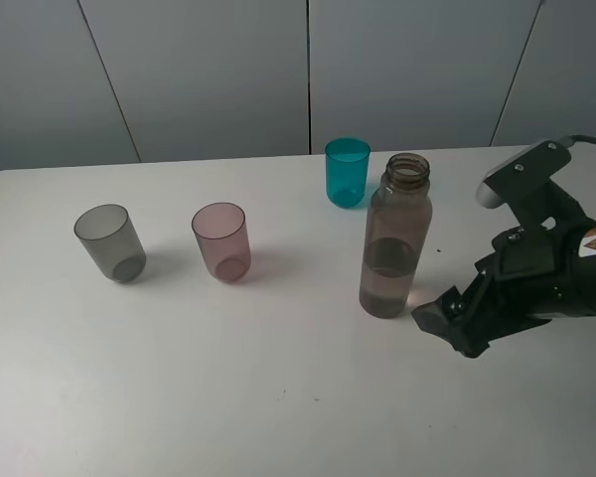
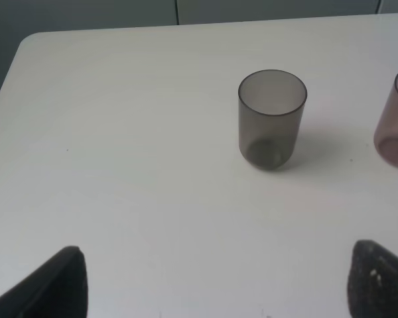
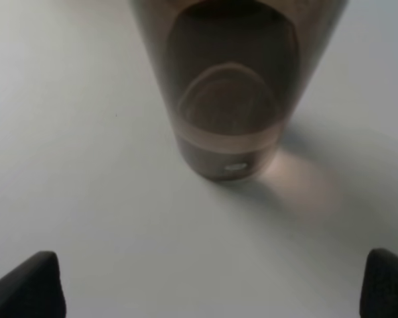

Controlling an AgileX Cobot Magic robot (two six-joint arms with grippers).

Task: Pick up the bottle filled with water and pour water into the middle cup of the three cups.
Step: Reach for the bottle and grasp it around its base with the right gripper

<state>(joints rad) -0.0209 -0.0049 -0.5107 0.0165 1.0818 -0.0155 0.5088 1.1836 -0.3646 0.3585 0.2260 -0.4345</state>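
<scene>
Right end effector (image 3: pixel 209 288) gapes beside upright bottle (image 1: pixel 395 238) holding water (image 1: pixel 385 290)

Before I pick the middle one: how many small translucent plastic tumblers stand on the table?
3: smoky grey tumbler at the left, pink tumbler right of it, teal tumbler farther back, near the tall brownish plastic bottle. None looks hidden.

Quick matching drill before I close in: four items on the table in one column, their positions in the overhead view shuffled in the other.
1. bottle
2. grey cup
3. pink cup
4. teal cup

A. farthest left
B. farthest back
C. just in front of the right gripper, jaws open
D. between the grey cup and the bottle

Pairs: 1-C, 2-A, 3-D, 4-B
</scene>
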